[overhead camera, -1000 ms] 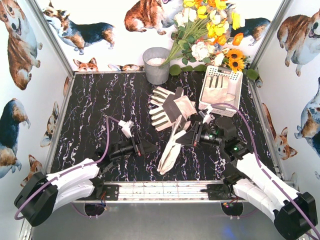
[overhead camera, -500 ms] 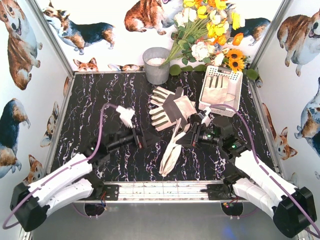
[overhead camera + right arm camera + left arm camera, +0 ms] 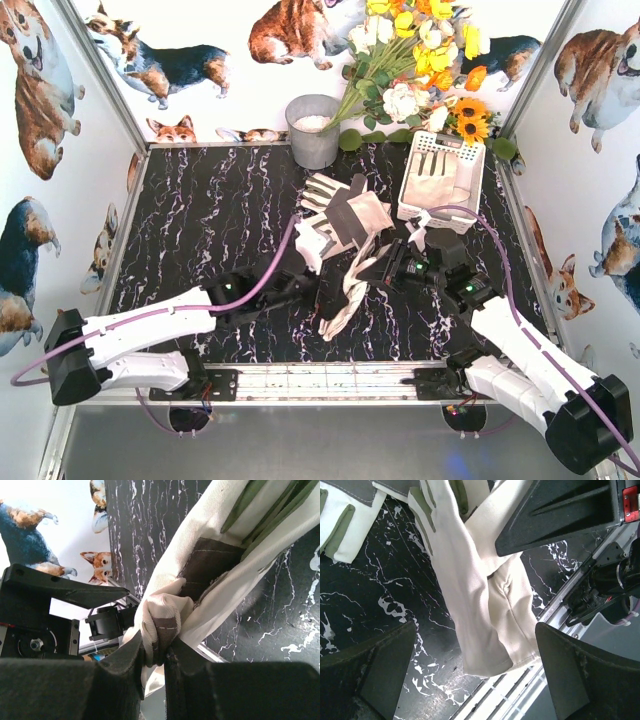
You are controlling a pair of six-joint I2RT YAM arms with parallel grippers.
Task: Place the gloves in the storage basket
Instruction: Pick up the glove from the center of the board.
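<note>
My right gripper (image 3: pixel 373 268) is shut on the middle of one cream-white glove (image 3: pixel 345 292), which hangs lengthwise down toward the table's near edge. In the right wrist view the fingers (image 3: pixel 125 670) pinch the glove's folded middle (image 3: pixel 162 625). My left gripper (image 3: pixel 318 292) stands open around the lower end of that glove (image 3: pixel 485 605), with its fingers (image 3: pixel 375 670) on either side and apart from the cloth. Two more gloves (image 3: pixel 340 215) lie overlapping at the table's middle. The white storage basket (image 3: pixel 470 155) stands at the back right with a glove (image 3: pixel 437 180) inside.
A grey metal bucket (image 3: pixel 313 130) stands at the back centre, with a bunch of artificial flowers (image 3: pixel 420 60) beside it and over the basket. An aluminium rail (image 3: pixel 330 382) runs along the near edge. Corgi-printed walls close in the left, right and back.
My left arm has swung right and forward across the table to the hanging glove, and its jaws have opened wider. The right gripper has kept its hold and shifted slightly right and back.
</note>
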